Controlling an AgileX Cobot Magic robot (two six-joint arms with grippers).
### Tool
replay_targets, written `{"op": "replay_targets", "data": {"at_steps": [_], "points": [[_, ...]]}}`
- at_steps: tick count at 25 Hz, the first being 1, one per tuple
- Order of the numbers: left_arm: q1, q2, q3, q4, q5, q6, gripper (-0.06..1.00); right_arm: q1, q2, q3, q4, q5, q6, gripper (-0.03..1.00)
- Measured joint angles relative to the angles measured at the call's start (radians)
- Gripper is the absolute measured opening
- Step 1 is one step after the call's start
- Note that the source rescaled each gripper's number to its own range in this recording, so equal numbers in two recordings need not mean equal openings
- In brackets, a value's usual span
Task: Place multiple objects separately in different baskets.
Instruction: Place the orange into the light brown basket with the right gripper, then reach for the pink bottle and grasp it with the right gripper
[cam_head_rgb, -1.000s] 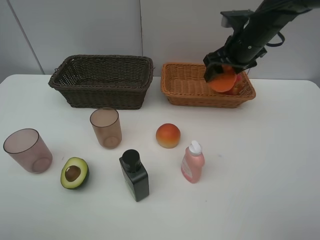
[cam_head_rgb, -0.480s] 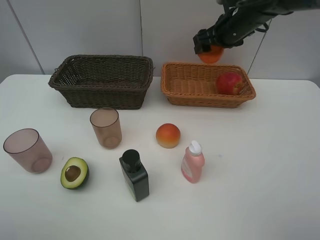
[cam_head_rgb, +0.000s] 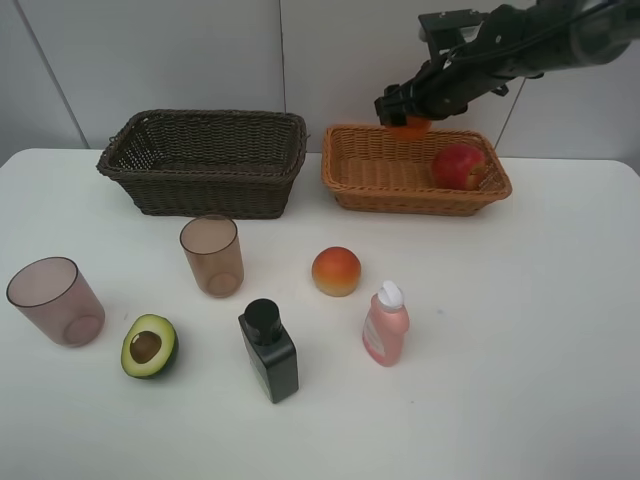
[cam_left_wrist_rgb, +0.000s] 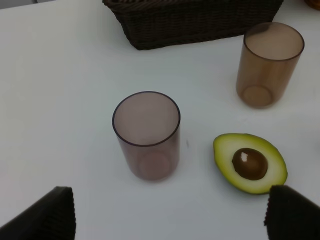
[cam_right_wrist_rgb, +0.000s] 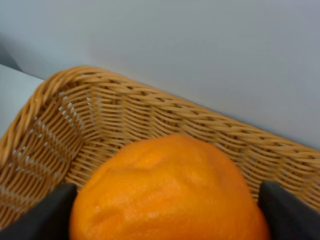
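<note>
White table (cam_head_rgb: 520, 300), tangerine (cam_right_wrist_rgb: 170, 185) in right hand (cam_head_rgb: 405, 108), clearest from wrist view

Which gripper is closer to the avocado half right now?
Left. The left gripper hovers open over the table close to the avocado half. The right gripper is far off above the light basket, holding the tangerine.

tangerine (cam_head_rgb: 413, 125) over tan basket (cam_head_rgb: 352, 192), apple (cam_head_rgb: 458, 165) inside
</note>
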Motion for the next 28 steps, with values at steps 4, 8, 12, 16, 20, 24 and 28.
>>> {"op": "replay_targets", "data": {"at_steps": [4, 8, 12, 16, 20, 24, 28], "points": [[0.000, 0.000, 0.000, 0.000, 0.000, 0.000, 1.00, 0.000, 0.004, 0.000, 0.001, -0.001, 0.000, 0.61], [0.000, 0.000, 0.000, 0.000, 0.000, 0.000, 1.00, 0.000, 0.004, 0.000, -0.002, -0.004, 0.000, 0.63], [0.000, 0.000, 0.000, 0.000, 0.000, 0.000, 1.00, 0.000, 0.004, -0.003, -0.013, -0.020, 0.000, 0.93], [0.000, 0.000, 0.000, 0.000, 0.000, 0.000, 1.00, 0.000, 0.004, -0.003, -0.017, -0.009, 0.000, 0.98], [0.000, 0.000, 0.000, 0.000, 0.000, 0.000, 1.00, 0.000, 0.004, -0.003, -0.017, 0.000, 0.000, 0.99], [0.000, 0.000, 0.000, 0.000, 0.000, 0.000, 1.00, 0.000, 0.004, -0.003, -0.017, 0.005, 0.000, 1.00], [0.000, 0.000, 0.000, 0.000, 0.000, 0.000, 1.00, 0.000, 0.004, -0.003, -0.018, 0.007, 0.000, 1.00]]}}
